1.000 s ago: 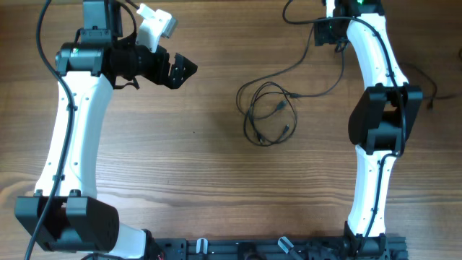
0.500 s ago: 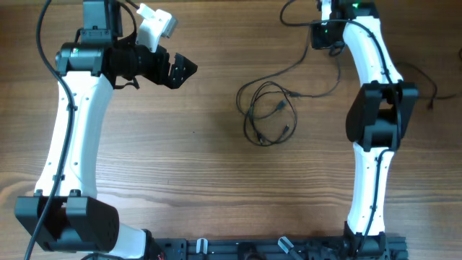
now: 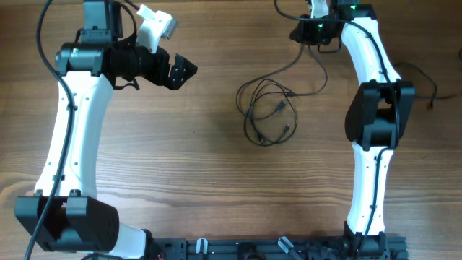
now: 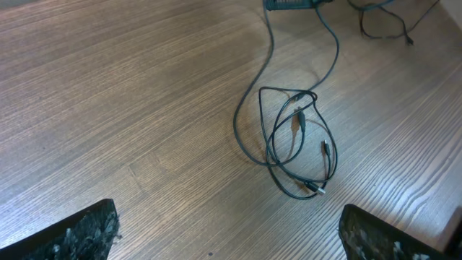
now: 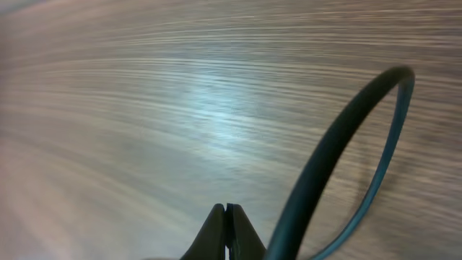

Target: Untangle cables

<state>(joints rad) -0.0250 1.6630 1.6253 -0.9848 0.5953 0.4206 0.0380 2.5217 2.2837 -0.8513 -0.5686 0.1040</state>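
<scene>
Cables looped on table; one strand reaches right arm.

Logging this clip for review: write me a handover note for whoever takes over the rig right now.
Left gripper: open, hovering over the wooden table, holding nothing.
Right gripper: shut at the table's far edge; a thin black cable strand arcs right beside its tips, pinch not confirmable.
Thin black cables: one tangled bundle of loops mid-table, with a strand running toward the right gripper.
Done: nothing separated.
Left: pull the loops apart.
</scene>
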